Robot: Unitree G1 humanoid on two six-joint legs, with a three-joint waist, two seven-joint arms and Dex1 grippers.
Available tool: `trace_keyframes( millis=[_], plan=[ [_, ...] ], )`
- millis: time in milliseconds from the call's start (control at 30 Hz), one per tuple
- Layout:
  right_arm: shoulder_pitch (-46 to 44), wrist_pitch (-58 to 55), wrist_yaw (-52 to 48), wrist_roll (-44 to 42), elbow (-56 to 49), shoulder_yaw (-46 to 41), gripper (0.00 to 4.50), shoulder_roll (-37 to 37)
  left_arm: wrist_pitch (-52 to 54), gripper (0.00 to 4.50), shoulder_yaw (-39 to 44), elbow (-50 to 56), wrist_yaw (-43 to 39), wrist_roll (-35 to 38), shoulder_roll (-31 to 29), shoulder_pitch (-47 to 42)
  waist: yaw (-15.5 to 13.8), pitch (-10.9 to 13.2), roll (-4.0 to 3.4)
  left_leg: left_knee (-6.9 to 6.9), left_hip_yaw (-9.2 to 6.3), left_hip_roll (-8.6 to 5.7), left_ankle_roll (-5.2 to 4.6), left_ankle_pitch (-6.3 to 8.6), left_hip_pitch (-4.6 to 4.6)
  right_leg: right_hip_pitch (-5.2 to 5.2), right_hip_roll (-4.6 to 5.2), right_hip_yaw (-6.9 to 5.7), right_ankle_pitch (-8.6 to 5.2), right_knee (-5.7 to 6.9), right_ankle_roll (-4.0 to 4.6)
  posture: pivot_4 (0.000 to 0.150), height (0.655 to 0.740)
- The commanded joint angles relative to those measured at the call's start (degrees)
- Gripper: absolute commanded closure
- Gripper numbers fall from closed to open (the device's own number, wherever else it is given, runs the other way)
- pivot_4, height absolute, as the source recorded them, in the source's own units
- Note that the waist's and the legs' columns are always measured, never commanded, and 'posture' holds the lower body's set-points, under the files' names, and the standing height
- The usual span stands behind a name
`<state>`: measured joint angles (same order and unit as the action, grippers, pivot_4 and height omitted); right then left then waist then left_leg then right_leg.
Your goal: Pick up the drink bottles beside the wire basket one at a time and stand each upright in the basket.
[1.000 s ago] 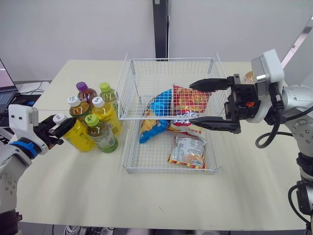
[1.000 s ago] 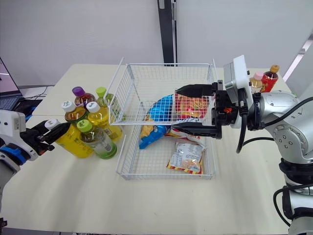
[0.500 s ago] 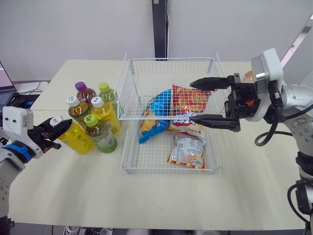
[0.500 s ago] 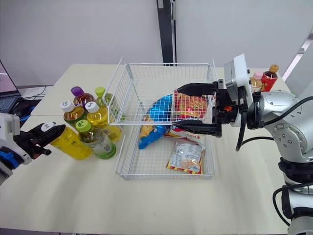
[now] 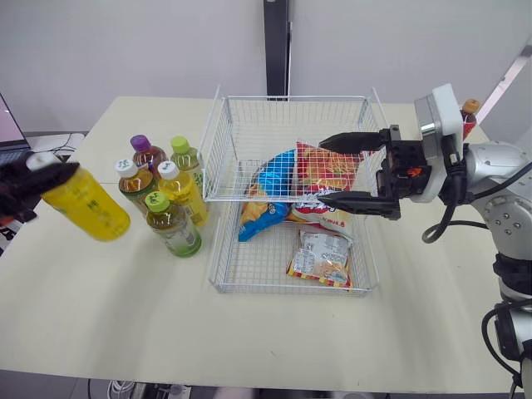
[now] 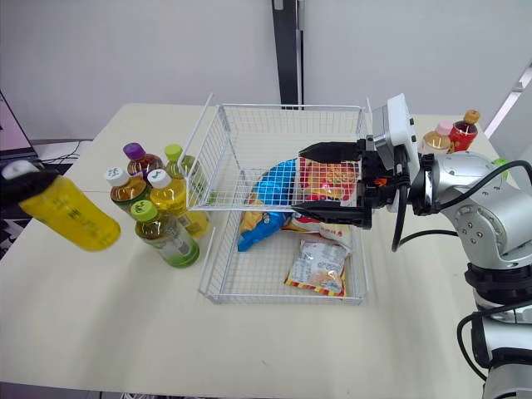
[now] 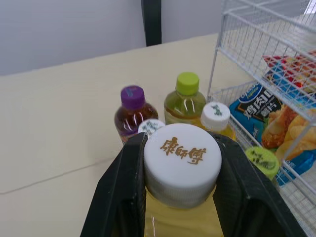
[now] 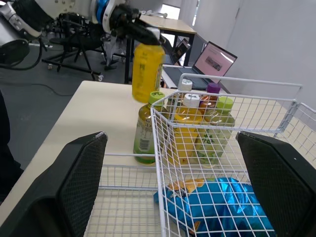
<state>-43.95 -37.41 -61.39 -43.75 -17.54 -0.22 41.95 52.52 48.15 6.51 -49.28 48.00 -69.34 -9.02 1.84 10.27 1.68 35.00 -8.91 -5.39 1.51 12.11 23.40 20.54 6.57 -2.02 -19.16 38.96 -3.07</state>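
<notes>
Gripping yellow bottle (image 5: 83,204) — near table (image 5: 125,316) edge

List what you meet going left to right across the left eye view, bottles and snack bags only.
Tilted yellow bottle, cluster of five upright bottles, blue snack bag, red snack bag.

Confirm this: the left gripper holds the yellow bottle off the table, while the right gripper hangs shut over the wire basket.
The right gripper is not shut: the left eye view shows its fingers spread wide. The left gripper holds the yellow bottle off the table, while the right gripper hangs open over the wire basket.
</notes>
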Motion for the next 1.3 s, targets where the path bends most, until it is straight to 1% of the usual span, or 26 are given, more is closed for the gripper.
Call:
trace_keyframes(
  millis=[33,133,267,333,367,433,467,533,700,800,967,1100,1233,1300],
  plan=[
    [-1.39,0.75,-0.56,0.62,-0.62,-0.45,0.0,0.12,1.03,3.13,0.01,-3.01,-1.43,3.08,-5.06,-7.12,0.01,0.01,0.01,0.0,0.0,0.0,0.0,0.0,0.01,0.0,-0.01,0.0,0.0,-0.01,0.0,0.15,0.74],
    [-1.14,0.93,-0.62,1.46,-0.62,-0.26,0.0,0.26,0.77,3.13,-5.38,-7.41,-2.17,4.63,-8.15,-15.62,0.01,0.04,0.05,0.0,-0.01,0.03,0.03,-0.02,0.03,0.01,-0.23,-0.02,0.0,0.01,0.0,0.15,0.74],
    [-0.4,1.29,-0.32,2.61,-1.16,-0.38,0.0,0.35,1.03,3.13,-17.84,-11.52,-3.6,5.99,-7.76,-31.34,-0.05,0.05,0.07,0.0,-0.02,0.04,0.06,-0.03,0.03,0.01,-0.28,-0.04,0.0,0.05,-0.01,0.15,0.74],
    [0.35,1.09,-0.46,2.76,-2.11,-0.35,0.0,0.92,2.02,3.13,-23.75,-13.27,-5.07,5.65,-6.02,-39.21,-0.14,0.05,0.07,0.01,-0.05,0.04,0.12,-0.07,0.06,0.0,-0.3,-0.05,0.03,0.03,-0.06,0.15,0.74],
    [1.52,-0.6,-1.27,0.02,-4.12,-3.64,0.0,3.46,2.34,3.13,-26.68,-14.22,-6.14,5.06,-4.98,-42.98,-0.06,0.06,0.09,0.02,-0.05,0.02,0.16,-0.1,0.07,-0.01,-0.31,-0.06,0.03,0.04,-0.06,0.15,0.74],
    [2.92,-3.01,-2.2,-4.02,-6.77,-8.29,0.0,6.99,2.71,3.13,-30.28,-15.89,-7.74,3.87,-3.77,-47.76,-0.23,0.13,0.12,0.05,-0.06,0.0,0.22,-0.13,0.18,0.04,-0.33,-0.06,0.04,0.03,-0.08,0.15,0.74],
    [3.3,-4.09,-2.12,-5.79,-7.83,-10.01,0.0,8.51,2.6,3.13,-32.67,-17.35,-9.04,2.82,-2.81,-51.19,-0.07,0.13,0.12,0.16,-0.09,0.0,0.3,-0.18,0.42,0.19,-0.34,-0.1,0.05,0.03,-0.09,0.15,0.74],
    [3.93,-5.88,-1.15,-8.7,-9.44,-12.2,0.0,10.26,1.89,3.13,-36.58,-21.23,-10.93,0.5,-0.37,-58.75,0.02,0.16,0.18,0.19,-0.03,0.02,0.37,-0.23,0.53,0.33,-0.35,-0.08,0.06,0.09,-0.1,0.15,0.74],
    [5.87,-8.34,2.39,-13.51,-12.67,-15.66,0.0,11.95,0.87,3.13,-40.9,-27.58,-15.01,-4.02,4.52,-70.06,1.42,0.19,0.26,0.26,0.13,0.11,0.39,-0.25,0.52,0.38,-0.4,-0.05,0.07,0.19,-0.11,0.15,0.74],
    [7.24,-8.67,4.25,-14.55,-13.68,-17.29,0.0,12.95,0.13,3.13,-43.15,-29.27,-18.08,-6.51,7.42,-74.43,1.3,0.19,0.27,0.38,0.12,0.1,0.38,-0.25,0.58,0.39,-0.41,-0.11,0.07,0.25,-0.11,0.15,0.74],
    [8.52,-9.21,7.53,-16.34,-14.23,-19.22,0.0,13.73,-1.19,3.13,-46.48,-30.76,-21.45,-10.32,12.98,-78.88,1.34,0.2,0.27,0.73,0.1,0.07,0.35,-0.23,0.65,0.43,-0.39,-0.05,0.07,0.53,-0.12,0.15,0.74],
    [9.31,-9.27,11.6,-17.36,-14.09,-20.87,0.0,13.59,-3.91,3.13,-48.16,-32.19,-20.65,-13.78,19.28,-81.62,1.22,0.22,0.3,1.01,0.11,0.06,0.16,-0.13,0.77,0.63,-0.4,0.02,0.07,0.9,-0.13,0.15,0.74],
    [11.09,-8.83,12.47,-15.77,-13.17,-22.38,0.0,15.25,-5.82,3.13,-48.58,-33.75,-17.93,-16.15,26.28,-83.08,1.1,0.22,0.3,1.07,0.12,0.06,0.16,-0.13,0.77,0.63,-0.39,0.04,0.07,0.97,-0.13,0.15,0.74],
    [12.1,-8.84,12.62,-15.66,-13.02,-22.99,0.0,15.89,-6.4,3.13,-48.88,-33.92,-17.19,-17.18,28.78,-83.18,1.1,0.23,0.31,1.08,0.14,0.06,0.16,-0.13,0.8,0.64,-0.39,0.04,0.07,0.97,-0.13,0.15,0.74]
  ],
)
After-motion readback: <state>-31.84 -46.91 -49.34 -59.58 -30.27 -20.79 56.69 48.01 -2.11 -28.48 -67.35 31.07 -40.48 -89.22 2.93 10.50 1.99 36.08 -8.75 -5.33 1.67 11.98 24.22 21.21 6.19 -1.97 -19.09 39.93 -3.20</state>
